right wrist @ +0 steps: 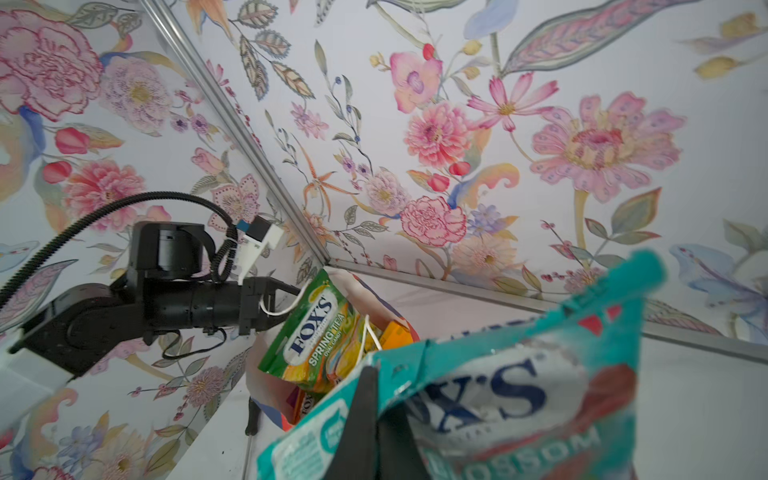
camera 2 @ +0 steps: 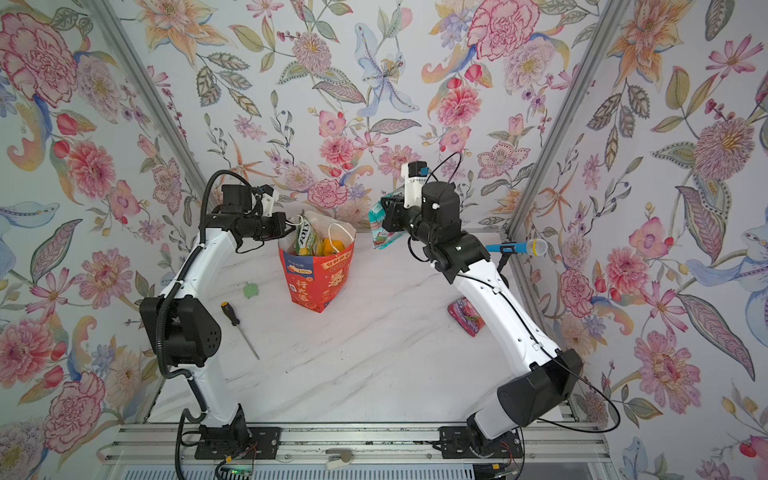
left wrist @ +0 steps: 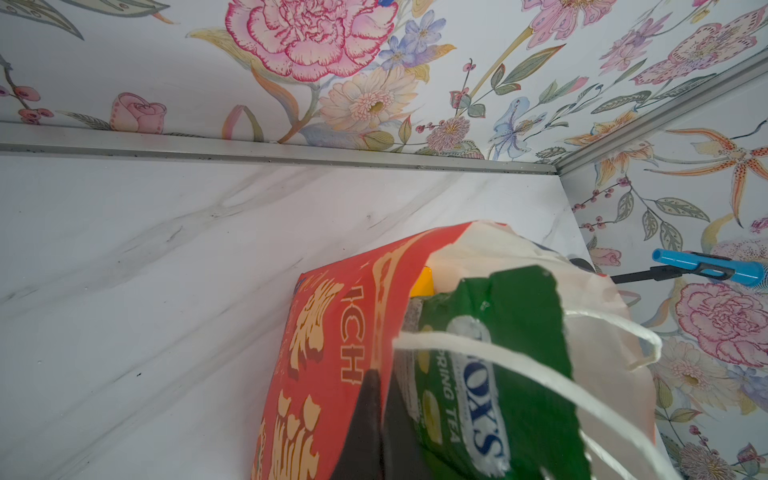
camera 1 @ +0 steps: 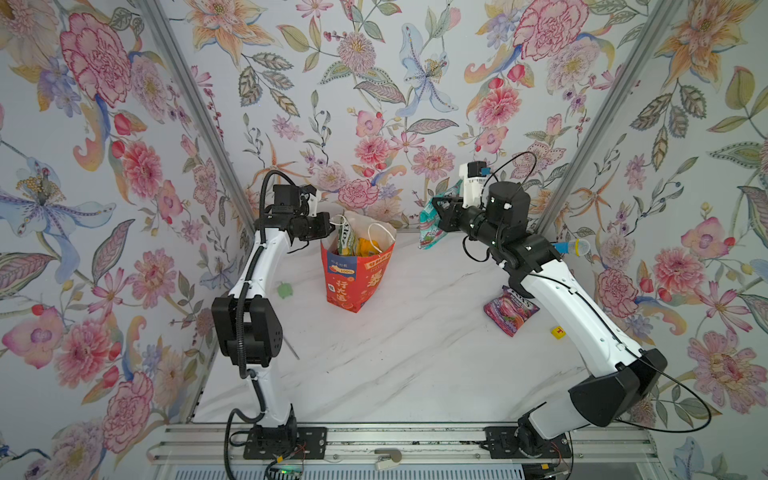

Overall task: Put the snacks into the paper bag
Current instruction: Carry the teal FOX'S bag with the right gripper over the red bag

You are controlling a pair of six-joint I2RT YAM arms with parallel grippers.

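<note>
The left gripper (camera 1: 329, 227), jaws clenched on the rim of the paper bag (camera 1: 357, 278), steadies its mouth open on the table (camera 1: 415, 353), while the right gripper (camera 1: 437, 214), jaws grasping a teal Fox's packet (camera 1: 427, 239), holds it raised beside the bag, apparently ready to drop in.

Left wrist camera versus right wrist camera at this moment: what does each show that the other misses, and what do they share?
Left wrist only: a blue microphone by the wall and the yellow lettering on the paper bag's red face. Right wrist only: the teal packet clamped in the shut right tool, not yet in the bag. Both: the bag, pinched at its rim by the left tool, the green Spring Tea packet sticking out of its mouth, and a white cord handle.
</note>
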